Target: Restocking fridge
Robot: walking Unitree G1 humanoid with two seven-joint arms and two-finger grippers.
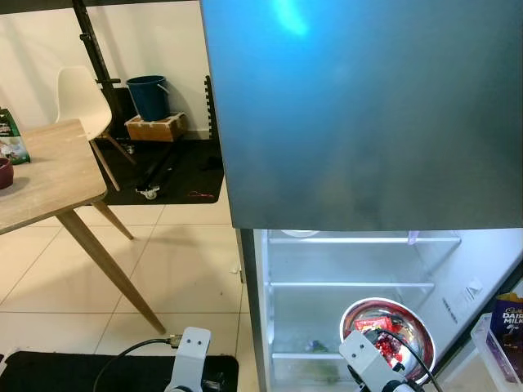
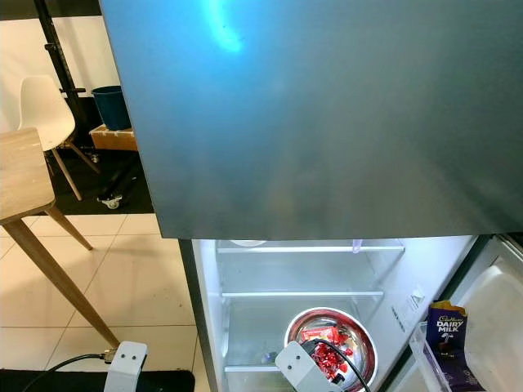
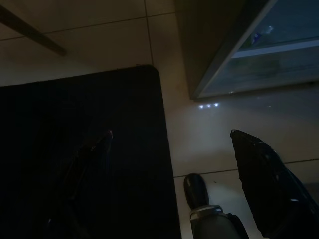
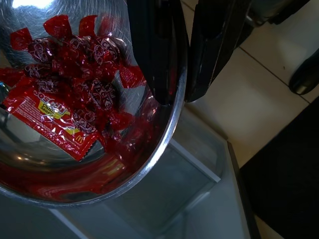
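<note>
Your right gripper [image 4: 185, 55] has its jaws clamped on the rim of the steel bowl [image 4: 149, 164], one finger inside and one outside, and the bowl of red wrapped candies [image 4: 84, 84] and a ketchup sachet [image 4: 52, 117] hangs in front of the open fridge [image 1: 351, 286], level with its lower glass shelves [image 1: 351, 285] and, as far as you can judge, not yet set down on one. A Dairy Milk bar [image 1: 508, 321] already sits in the door rack at the far right. Your left gripper [image 3: 172, 164] hangs idle over the black mat [image 3: 84, 159] with its jaws wide apart. So the restock is partway: the bowl remains to be shelved, and more items wait on the tabletop [image 1: 49, 175] at left
</note>
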